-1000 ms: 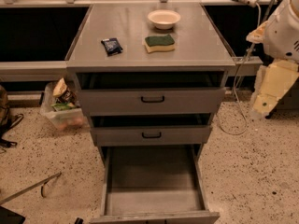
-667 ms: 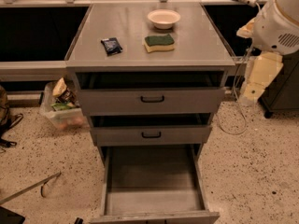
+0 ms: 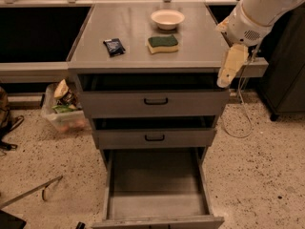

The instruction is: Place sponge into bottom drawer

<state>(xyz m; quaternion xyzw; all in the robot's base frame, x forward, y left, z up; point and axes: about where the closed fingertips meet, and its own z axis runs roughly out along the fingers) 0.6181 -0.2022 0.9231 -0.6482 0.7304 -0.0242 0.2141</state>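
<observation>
The sponge [image 3: 163, 44], dark green on top with a yellow base, lies flat on the grey cabinet top [image 3: 138, 56], just in front of a white bowl [image 3: 167, 18]. The bottom drawer [image 3: 155, 175] is pulled far out at the foot of the cabinet, and its grey inside holds nothing. My gripper [image 3: 228, 70] hangs from the white arm at the cabinet's right front corner. It points down, to the right of the sponge and a little lower, and holds nothing.
A dark blue packet [image 3: 114, 46] lies left of the sponge. The top drawer [image 3: 155, 100] and middle drawer [image 3: 155, 137] stand slightly open. A plastic bin [image 3: 64, 109] sits on the floor at left, a dark cabinet [image 3: 286, 70] and a cable [image 3: 238, 123] at right.
The arm has swung left and farther away, bringing the gripper from beside the cabinet to its right front corner. The sponge, bowl and drawers have not moved.
</observation>
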